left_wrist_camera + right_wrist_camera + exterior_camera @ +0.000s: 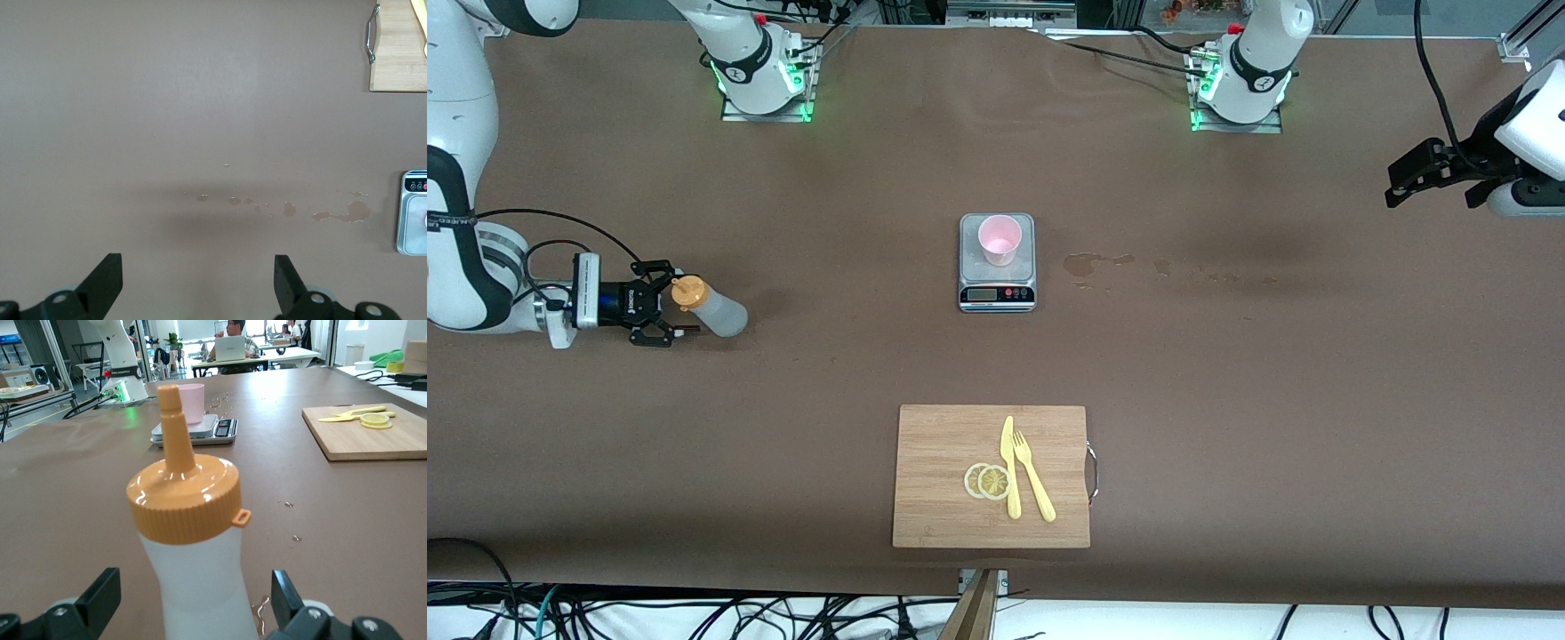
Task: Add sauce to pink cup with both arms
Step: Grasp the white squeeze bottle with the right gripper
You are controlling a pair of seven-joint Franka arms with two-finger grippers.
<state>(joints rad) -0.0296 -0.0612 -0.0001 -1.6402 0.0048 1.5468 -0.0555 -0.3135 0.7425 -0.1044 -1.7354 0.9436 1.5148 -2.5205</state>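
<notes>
The sauce bottle (716, 309) stands on the table toward the right arm's end, whitish with an orange nozzle cap (185, 495). My right gripper (677, 304) is open, one finger on each side of the bottle's body (200, 587), with a gap at both sides. The pink cup (999, 238) stands upright on the grey scale (997, 283) at the table's middle, and shows in the right wrist view as the pink cup (191, 401) past the nozzle. My left gripper (1397, 185) waits open and empty, high over the left arm's end of the table; it (198, 267) looks down on bare cloth.
A wooden cutting board (934, 480) with two lemon slices (988, 481), a yellow knife (1010, 467) and a fork (1033, 476) lies nearer the front camera than the scale. Wet spill marks (1085, 264) dot the brown cloth beside the scale toward the left arm's end.
</notes>
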